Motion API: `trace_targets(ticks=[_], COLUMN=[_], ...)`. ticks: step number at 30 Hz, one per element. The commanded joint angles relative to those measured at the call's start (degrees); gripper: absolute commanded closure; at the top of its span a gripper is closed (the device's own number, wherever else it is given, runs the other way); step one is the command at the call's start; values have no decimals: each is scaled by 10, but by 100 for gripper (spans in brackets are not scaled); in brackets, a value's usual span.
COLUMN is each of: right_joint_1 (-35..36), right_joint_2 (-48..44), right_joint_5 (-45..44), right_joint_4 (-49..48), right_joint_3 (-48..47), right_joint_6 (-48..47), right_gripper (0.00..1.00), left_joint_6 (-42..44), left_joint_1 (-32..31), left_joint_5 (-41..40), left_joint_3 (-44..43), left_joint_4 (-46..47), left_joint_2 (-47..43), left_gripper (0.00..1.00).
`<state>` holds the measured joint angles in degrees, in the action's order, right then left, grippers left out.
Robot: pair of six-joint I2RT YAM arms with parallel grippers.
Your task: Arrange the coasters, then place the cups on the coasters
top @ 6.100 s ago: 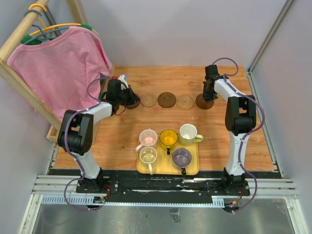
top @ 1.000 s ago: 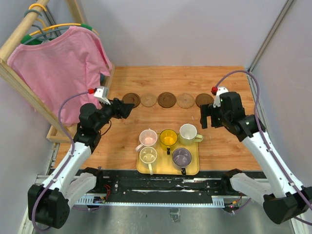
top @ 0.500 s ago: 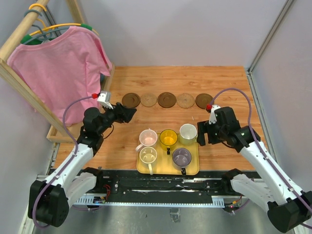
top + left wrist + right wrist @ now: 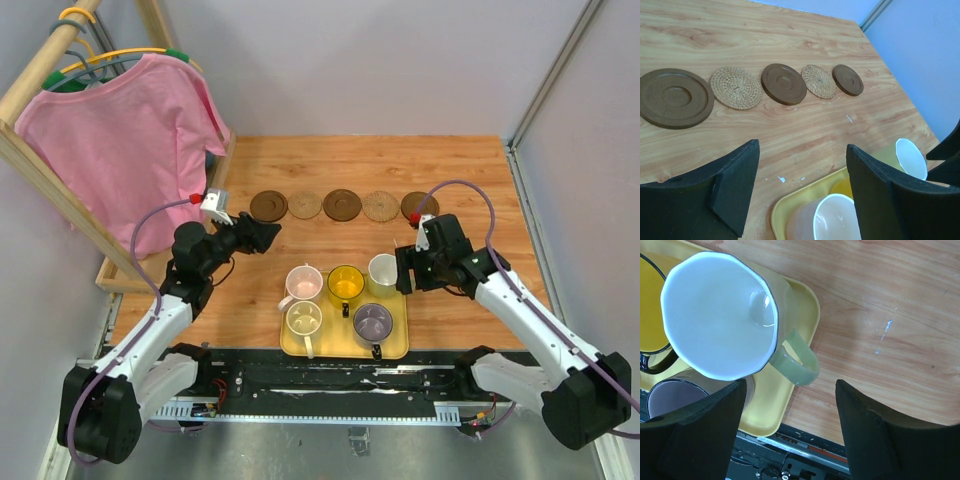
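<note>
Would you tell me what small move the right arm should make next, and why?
Probably lower the right gripper and close on the white cup by its handle: the open jaws straddle that handle, the coasters lie in a row, and all cups sit on the tray.

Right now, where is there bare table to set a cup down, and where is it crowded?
Free: the table strip between the coaster row and the yellow tray, the wood behind that row, and the stretch right of the tray. Crowded: the tray, packed with five cups, the right gripper at the white cup.
</note>
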<state>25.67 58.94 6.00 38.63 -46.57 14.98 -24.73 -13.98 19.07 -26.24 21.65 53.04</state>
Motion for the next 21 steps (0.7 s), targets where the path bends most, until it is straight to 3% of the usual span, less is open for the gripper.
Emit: trace_targets(ticks=[1, 21], right_joint_1=[13, 58], right_joint_2=[15, 22], right_joint_5=[-6, 4], right_joint_4=[-13, -43], right_joint_3=[0, 35], right_joint_6=[4, 33], right_gripper=[27, 45], left_joint_6=[-1, -13], left_joint_1=[-3, -3], left_joint_5=[-1, 8], left_joint_3=[7, 19], left_joint_4=[20, 26], left_joint_2=[-6, -7], left_gripper=[26, 27])
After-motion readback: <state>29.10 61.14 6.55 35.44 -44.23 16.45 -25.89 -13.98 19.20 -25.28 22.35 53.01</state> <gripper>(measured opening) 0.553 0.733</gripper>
